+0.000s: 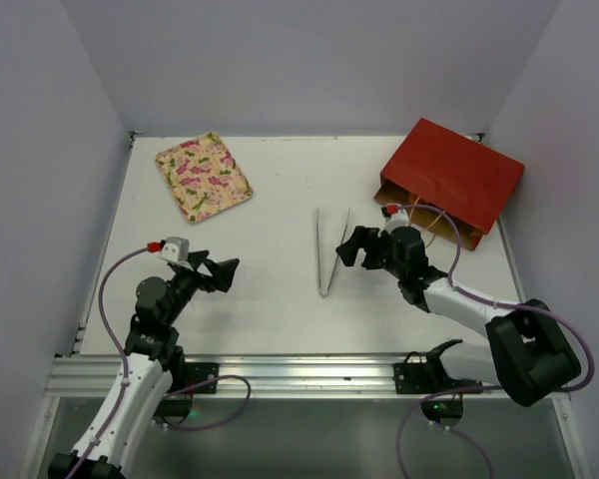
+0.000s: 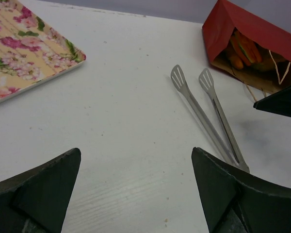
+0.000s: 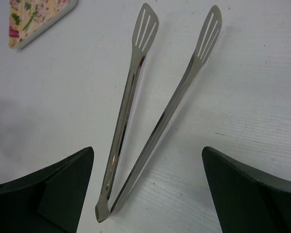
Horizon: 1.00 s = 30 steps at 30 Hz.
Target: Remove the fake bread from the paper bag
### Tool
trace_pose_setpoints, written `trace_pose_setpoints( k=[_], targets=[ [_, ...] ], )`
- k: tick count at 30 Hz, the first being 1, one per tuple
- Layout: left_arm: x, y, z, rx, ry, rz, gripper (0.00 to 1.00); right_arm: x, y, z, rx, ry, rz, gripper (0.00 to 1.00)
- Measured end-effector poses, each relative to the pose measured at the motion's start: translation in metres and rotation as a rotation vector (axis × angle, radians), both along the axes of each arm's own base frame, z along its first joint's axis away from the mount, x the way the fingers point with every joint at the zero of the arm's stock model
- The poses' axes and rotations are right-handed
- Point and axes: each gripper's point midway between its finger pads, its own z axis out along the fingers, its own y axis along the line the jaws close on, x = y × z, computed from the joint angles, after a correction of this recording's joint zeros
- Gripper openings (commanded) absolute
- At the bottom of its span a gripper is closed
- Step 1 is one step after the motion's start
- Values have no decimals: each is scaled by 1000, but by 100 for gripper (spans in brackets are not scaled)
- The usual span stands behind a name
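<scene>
Tool pickup: fake bread lies inside the paper bag, left hand and right hand gape empty, tongs need grasping.

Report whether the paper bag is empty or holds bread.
Not empty: the left wrist view shows orange fake bread inside the paper bag, at its open mouth.

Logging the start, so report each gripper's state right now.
Left gripper: open, holding nothing.
Right gripper: open, holding nothing, facing the tongs.

White arms, black joints — purple cables trailing; left hand and right hand matte black.
</scene>
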Motion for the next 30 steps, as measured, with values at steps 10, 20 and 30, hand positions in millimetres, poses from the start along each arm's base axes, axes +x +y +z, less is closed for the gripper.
trace_pose_setpoints(
  k=[10, 20, 30],
  targets=[
    [3, 7, 0, -10, 4, 51, 100, -4, 3, 21, 46, -74, 22, 99],
    [4, 4, -18, -7, 91, 34, 100, -13, -7, 43, 56, -160, 4, 99],
    [4, 4, -10, -22, 62, 42, 100, -17, -26, 66, 57, -262, -71, 99]
  ],
)
